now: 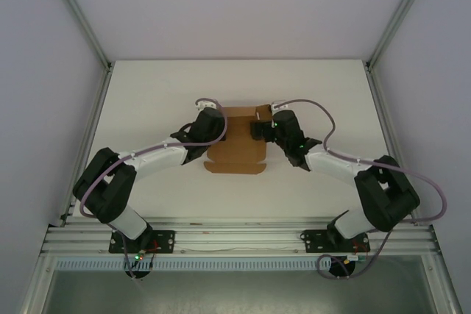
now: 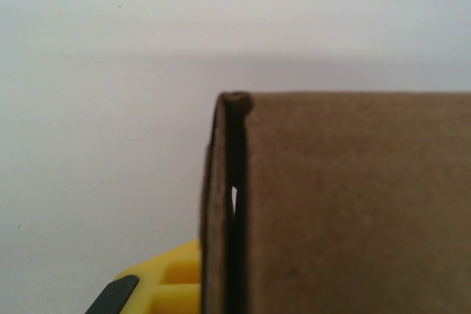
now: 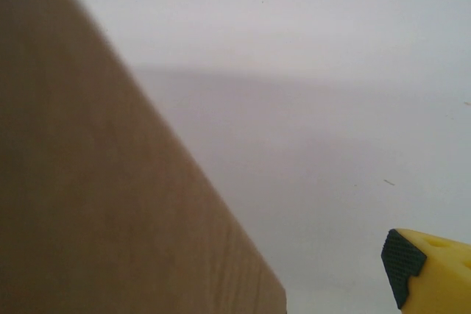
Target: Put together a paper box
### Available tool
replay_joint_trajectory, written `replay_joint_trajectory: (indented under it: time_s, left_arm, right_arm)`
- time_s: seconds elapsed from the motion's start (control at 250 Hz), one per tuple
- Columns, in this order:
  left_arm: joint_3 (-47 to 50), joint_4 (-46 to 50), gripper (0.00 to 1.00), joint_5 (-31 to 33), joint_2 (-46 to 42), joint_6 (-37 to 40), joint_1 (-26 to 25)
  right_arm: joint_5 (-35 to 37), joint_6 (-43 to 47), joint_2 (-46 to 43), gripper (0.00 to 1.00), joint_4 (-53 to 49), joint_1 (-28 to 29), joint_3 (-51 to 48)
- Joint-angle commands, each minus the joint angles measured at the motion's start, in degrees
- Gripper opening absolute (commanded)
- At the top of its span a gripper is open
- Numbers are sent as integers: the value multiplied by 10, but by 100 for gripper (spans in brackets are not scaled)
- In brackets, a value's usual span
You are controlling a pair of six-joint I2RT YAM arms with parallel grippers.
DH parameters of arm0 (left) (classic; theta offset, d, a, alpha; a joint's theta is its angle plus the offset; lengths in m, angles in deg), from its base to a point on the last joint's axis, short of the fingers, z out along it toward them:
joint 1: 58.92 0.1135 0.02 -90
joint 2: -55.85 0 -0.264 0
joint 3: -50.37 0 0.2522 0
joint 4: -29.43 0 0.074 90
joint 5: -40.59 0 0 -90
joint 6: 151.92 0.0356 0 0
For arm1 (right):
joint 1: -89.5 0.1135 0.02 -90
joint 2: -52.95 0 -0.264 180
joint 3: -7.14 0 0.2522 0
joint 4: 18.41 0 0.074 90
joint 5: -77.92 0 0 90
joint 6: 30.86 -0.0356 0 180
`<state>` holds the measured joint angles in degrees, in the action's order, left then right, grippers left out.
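At the middle of the white table, we see the left gripper pinched all but shut on the left wall of the paper box. From the left wrist camera, one yellow finger with its black pad sits just left of that wall. The wall reads as a doubled fold of brown cardboard standing upright, with a thin slit between the layers. The other finger is hidden behind the cardboard.

The right gripper stands with its jaws spread wide at the box's right side, gripping nothing. In the right wrist view, its yellow fingertip with a black textured pad is well apart from the blurred brown panel slanting across the left, bare white table between them.

From above, the box lies between the two grippers. Its far part is caught between them, and a flat flap with small tabs is spread on the table toward the arm bases. We cannot tell how far the side walls are folded up. Both black-and-white arms bend inward from the near rail, and a lilac cable runs along each.
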<state>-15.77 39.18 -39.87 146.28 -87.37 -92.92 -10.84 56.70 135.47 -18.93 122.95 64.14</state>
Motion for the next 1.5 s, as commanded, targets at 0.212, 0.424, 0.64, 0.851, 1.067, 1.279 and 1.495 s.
replay_joint_trajectory:
  time_s: [0.212, 0.424, 0.64, 0.851, 1.067, 1.279, 1.495]
  left_arm:
    - [-4, 4, 0, 9, -5, 48, 7]
    - [9, -13, 0, -18, -9, 60, 8]
    - [28, -39, 0, -62, -26, 77, 8]
    - [30, -43, 0, -75, -32, 87, 8]
    - [19, -39, 0, -74, -27, 90, 8]
    - [9, -31, 0, -67, -21, 78, 8]
    - [-15, 5, 0, -19, 1, 54, 7]
  right_arm:
    - [-72, 20, -246, 100, -139, -70, -98]
    - [-221, 27, -312, 99, -156, -192, -95]
    - [-434, 221, -172, 83, -280, -226, 11]
    - [-558, 325, -108, 64, -342, -213, 81]
    - [-524, 345, -75, 61, -345, -170, 103]
    - [-446, 285, -33, 56, -287, -119, 123]
    - [-338, 171, -26, 50, -198, -65, 122]
